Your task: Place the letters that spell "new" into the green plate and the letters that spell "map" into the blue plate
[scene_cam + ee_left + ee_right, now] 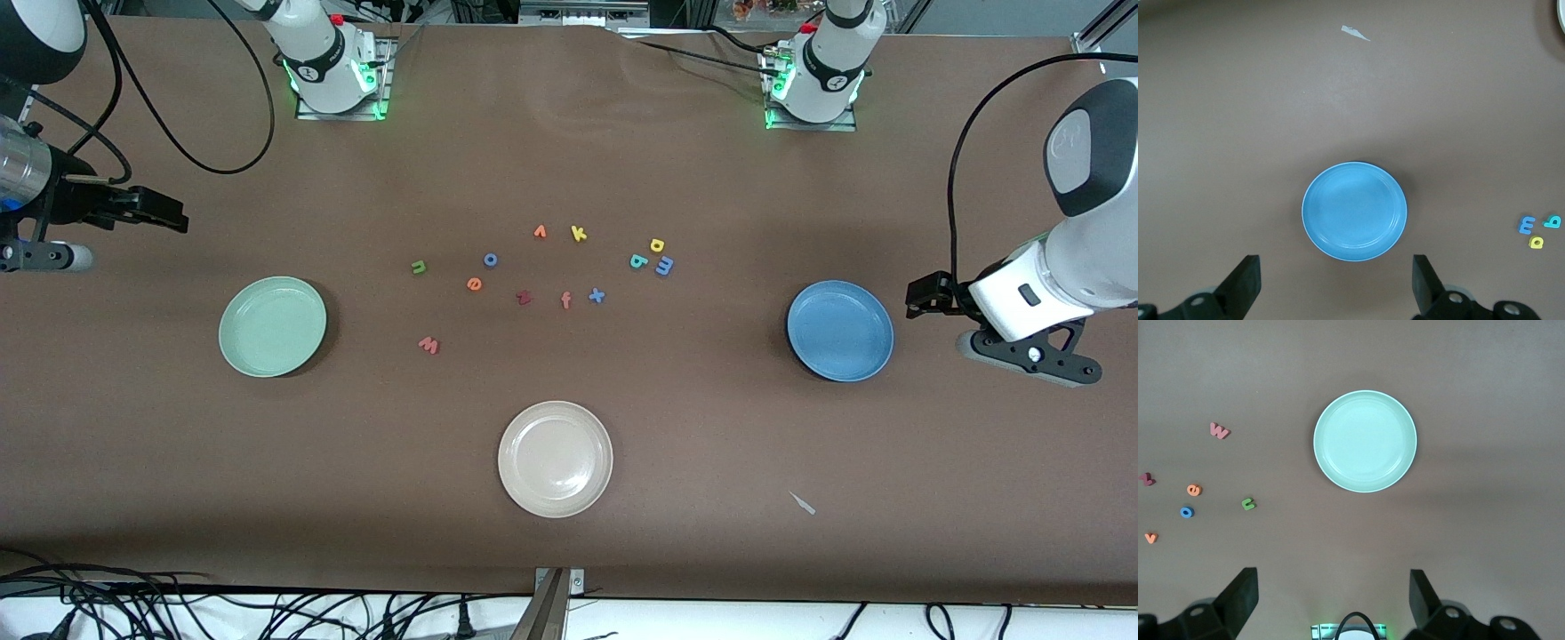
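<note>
Brown table [569, 160], nothing placed yet.

Round pale mint-green plate [272, 326] sits toward the right arm's end, empty. Round medium-blue plate [840, 330] sits toward the left arm's end, empty. A round cream-white plate [555, 458] lies nearest the front camera (not a target).

Left gripper [1335, 283] hangs over the table just beside the blue plate, jaws spread wide, holding nothing. Right gripper [1331, 600] hangs over the table edge near the green plate, also wide and empty.

Tiny foam letters lie scattered between the plates: olive-green "n" [419, 267], orange "e" [475, 284], pinkish-red "w" [428, 345]; blue "m" [663, 265], teal "p" [637, 260] and yellow "a" [657, 244] cluster almost touching.

Handling guess: very light, soft, thin and flat, not fragile. Pinch each across its outer edges, fingertips right down at the tabletop (the m/a/p cluster likely needs a careful approach to avoid nudging neighbours).
</note>
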{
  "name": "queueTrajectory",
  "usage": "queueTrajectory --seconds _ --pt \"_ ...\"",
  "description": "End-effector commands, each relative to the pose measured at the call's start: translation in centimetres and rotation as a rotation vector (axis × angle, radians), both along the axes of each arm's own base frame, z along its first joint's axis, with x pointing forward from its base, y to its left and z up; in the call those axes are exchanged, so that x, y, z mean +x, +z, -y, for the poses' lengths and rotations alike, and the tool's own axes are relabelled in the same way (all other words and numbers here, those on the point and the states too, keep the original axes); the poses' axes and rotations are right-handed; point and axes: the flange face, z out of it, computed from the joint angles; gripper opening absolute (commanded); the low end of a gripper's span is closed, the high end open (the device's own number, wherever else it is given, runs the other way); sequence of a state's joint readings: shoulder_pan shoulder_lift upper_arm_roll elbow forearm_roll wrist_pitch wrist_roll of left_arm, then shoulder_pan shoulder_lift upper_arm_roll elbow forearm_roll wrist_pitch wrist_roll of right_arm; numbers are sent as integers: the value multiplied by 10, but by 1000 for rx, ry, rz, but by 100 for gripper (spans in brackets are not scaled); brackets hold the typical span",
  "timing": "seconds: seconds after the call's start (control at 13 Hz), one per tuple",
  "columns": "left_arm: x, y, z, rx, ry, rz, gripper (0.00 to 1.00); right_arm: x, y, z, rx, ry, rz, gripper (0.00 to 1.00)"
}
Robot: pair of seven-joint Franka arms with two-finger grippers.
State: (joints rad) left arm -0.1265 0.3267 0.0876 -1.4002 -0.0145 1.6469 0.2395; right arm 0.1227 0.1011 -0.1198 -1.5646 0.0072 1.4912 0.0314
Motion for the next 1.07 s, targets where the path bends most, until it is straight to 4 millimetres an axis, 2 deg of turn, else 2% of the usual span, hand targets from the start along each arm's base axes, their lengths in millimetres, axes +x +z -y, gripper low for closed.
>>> queueTrajectory --seconds 0.0,0.77,1.0 --pt "2 5 2 16 7 9 100 -9 3 0 22 -13 -2 100" --pt "1 7 1 3 21 10 100 -9 3 0 22 -12 -2 100" --pt "1 6 -6 14 23 9 100 -9 3 0 22 -12 -4 100"
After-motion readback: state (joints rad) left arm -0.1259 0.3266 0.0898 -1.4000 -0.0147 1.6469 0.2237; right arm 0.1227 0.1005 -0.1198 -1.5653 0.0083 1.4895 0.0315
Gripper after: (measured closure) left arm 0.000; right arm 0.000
